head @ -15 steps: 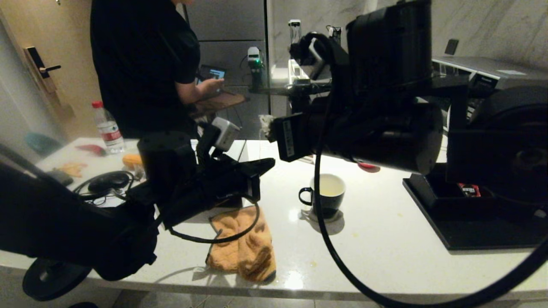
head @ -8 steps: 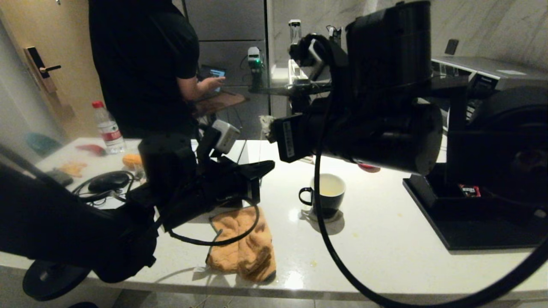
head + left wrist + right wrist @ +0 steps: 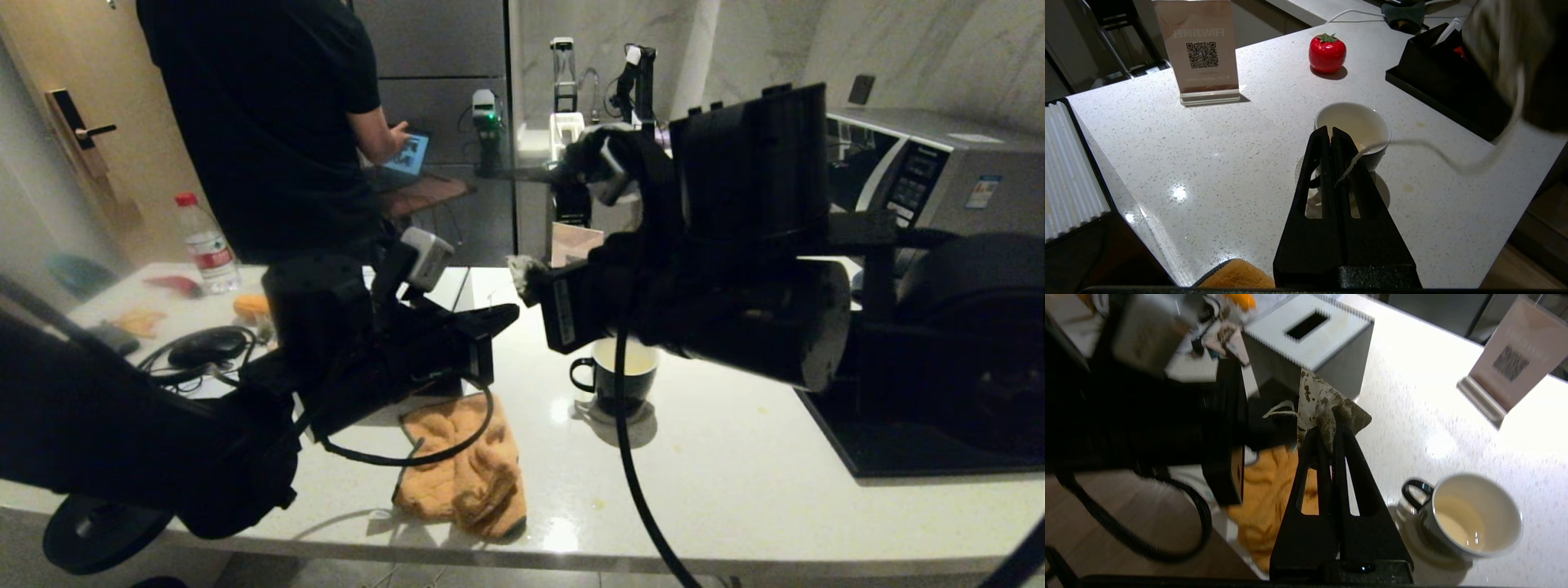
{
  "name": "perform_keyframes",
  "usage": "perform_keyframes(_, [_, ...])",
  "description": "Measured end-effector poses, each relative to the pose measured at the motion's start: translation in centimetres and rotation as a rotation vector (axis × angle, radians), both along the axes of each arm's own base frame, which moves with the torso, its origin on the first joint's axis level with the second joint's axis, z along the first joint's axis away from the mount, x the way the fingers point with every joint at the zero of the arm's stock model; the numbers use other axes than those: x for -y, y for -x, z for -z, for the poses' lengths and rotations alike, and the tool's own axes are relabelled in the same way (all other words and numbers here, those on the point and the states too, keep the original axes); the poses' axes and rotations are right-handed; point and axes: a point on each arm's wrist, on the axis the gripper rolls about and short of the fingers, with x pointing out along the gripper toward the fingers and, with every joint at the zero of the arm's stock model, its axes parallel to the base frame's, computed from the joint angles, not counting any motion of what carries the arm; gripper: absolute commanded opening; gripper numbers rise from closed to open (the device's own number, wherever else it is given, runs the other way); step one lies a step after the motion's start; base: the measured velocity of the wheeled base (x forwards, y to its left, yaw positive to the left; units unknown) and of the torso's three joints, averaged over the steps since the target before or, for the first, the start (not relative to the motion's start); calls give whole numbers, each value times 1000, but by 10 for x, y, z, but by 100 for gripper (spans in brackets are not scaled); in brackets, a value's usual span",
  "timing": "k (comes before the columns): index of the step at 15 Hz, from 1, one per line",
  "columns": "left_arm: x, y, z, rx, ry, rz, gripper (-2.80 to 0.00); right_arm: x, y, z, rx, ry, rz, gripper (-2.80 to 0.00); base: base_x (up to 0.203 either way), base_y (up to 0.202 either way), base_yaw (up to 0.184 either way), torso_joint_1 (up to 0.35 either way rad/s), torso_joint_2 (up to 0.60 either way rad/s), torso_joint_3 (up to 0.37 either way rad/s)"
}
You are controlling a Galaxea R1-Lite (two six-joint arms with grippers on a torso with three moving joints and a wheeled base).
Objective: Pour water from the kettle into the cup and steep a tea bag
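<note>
The black cup (image 3: 624, 377) with a white inside stands mid-table, holding a little pale water (image 3: 1457, 523). My right gripper (image 3: 531, 278) hovers above and to the left of the cup (image 3: 1474, 514), shut on the speckled grey-beige tea bag (image 3: 1323, 404). The tea bag's string (image 3: 1412, 143) runs across the cup (image 3: 1353, 122) to my left gripper (image 3: 1329, 130), which is shut with the string's end pinched between its fingers. My left gripper (image 3: 510, 313) hangs just left of the cup. The kettle is out of view.
An orange cloth (image 3: 465, 465) lies near the front edge. A black tray (image 3: 898, 457) and a microwave (image 3: 914, 163) are on the right. A red tomato (image 3: 1327, 53), a WiFi sign (image 3: 1202, 49) and a tissue box (image 3: 1310, 335) stand around. A person (image 3: 261, 122) stands behind the table.
My right arm has dropped lower with the tea bag and now covers the cup's far rim. The left arm has barely moved. The person behind has shifted.
</note>
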Motion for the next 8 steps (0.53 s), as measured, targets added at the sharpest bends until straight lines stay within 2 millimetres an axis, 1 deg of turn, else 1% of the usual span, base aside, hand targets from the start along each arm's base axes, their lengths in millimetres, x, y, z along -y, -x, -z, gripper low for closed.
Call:
perform_keyframes(2, [0, 0, 0, 0, 2, 0, -280, 2, 5, 10, -19, 23, -6, -280, 0, 0, 0, 0, 0, 0])
perform_keyframes(6, [0, -1, -2, 4, 5, -2, -280, 1, 9, 26, 16, -23, -18, -280, 0, 0, 0, 0, 0, 0])
perform_keyframes(8, [1, -1, -2, 4, 5, -2, -280, -1, 12, 34, 4, -11, -28, -280, 0, 0, 0, 0, 0, 0])
